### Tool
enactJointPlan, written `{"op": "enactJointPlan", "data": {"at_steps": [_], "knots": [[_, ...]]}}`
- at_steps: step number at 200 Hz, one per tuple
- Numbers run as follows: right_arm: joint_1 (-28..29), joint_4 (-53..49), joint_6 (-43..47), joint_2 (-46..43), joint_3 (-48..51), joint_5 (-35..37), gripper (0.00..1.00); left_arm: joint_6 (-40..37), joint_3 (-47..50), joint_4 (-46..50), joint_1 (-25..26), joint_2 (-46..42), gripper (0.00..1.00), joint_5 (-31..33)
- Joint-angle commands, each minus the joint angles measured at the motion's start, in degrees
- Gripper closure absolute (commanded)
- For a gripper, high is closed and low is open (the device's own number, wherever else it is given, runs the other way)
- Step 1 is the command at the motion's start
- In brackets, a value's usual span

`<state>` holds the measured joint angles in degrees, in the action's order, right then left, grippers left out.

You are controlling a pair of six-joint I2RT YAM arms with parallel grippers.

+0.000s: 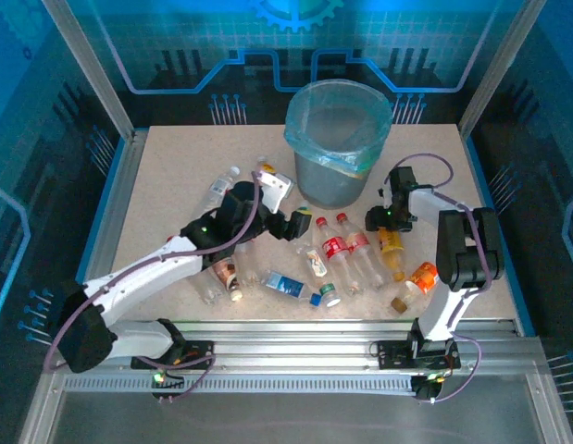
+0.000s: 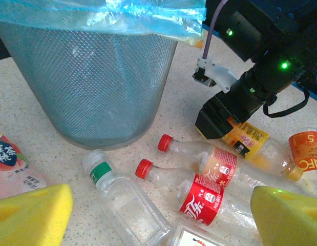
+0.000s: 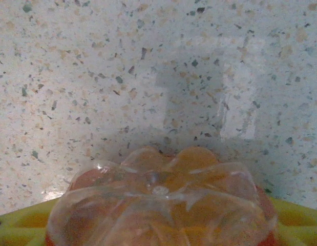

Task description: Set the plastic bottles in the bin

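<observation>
**Q:** Top external view: which step is in hand?

**A:** My right gripper sits over the clear plastic bottle with yellow label and orange drink. It lies on the speckled beige tabletop, near the round grey mesh bin with pale-blue liner, on its right. My left gripper hangs empty, pads well apart, above the red-capped clear bottles.

**Q:** Is the right hold firm?

**A:** I cannot tell. The right wrist view sets the bottle's lobed base between my yellow pads, not whether they press it. In my judgement: clamp the body squarely, lift clear of neighbouring bottles, release only above the rim.

**Q:** What does the left wrist view add?

**A:** A white-capped, green-banded bottle beside the bin's foot, and the label print, neither legible from above.
</observation>
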<state>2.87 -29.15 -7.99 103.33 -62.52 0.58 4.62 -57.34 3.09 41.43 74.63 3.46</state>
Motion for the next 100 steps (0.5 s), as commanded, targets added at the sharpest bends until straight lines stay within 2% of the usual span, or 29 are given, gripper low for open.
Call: {"op": "enactJointPlan", "data": {"at_steps": [1,25,47,100], "knots": [[-0.7,-1.2,0.8,0.1,-1.1,-1.5,0.35,1.0,-3.4,-2.2,0.3,1.8,0.09,-2.0],[-1.1,-1.5,1.4,-1.3,-1.5,-1.9,0.49,-1.0,-4.7,-3.0,0.3,3.3,0.09,-2.2],[-2.3,-1.3,1.3,-2.8,-1.3,-0.9,0.49,-2.9,-7.6,-1.7,0.3,4.4,0.09,-2.3],[-4.6,-0.5,0.4,-8.5,-0.9,-4.2,0.52,-2.5,-9.3,-4.0,0.3,5.2,0.09,-3.6]]}}
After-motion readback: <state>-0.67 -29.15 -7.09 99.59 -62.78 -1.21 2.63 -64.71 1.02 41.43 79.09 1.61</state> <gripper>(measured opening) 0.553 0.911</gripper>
